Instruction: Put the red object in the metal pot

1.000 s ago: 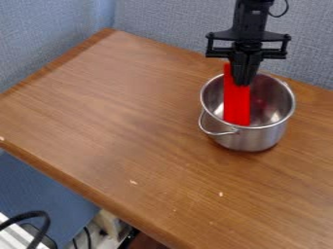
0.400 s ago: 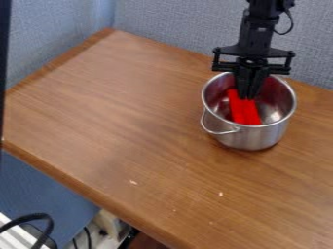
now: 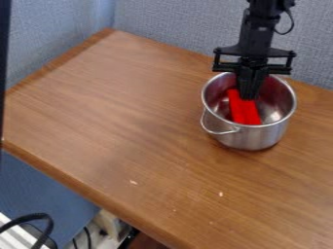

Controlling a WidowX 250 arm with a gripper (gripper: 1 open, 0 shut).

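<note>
The metal pot (image 3: 250,134) stands near the right edge of the wooden table, its wire loop handle (image 3: 211,126) facing front left. The red object (image 3: 243,109) is inside the pot, its lower end near the bottom, leaning slightly. My gripper (image 3: 251,88) reaches down from above into the pot's mouth. Its dark fingers are shut on the upper end of the red object. The black crossbar of the gripper sits just above the pot's rim.
The wooden table (image 3: 117,107) stretches left and forward of the pot, with its front edge running diagonally. A blue-grey wall (image 3: 156,19) stands behind. Dark cables (image 3: 26,229) hang below the table's front left edge.
Since a second ago the gripper has come down and shifted slightly right, lowering the red object from above the rim into the pot. Nothing has moved in the last half second.
</note>
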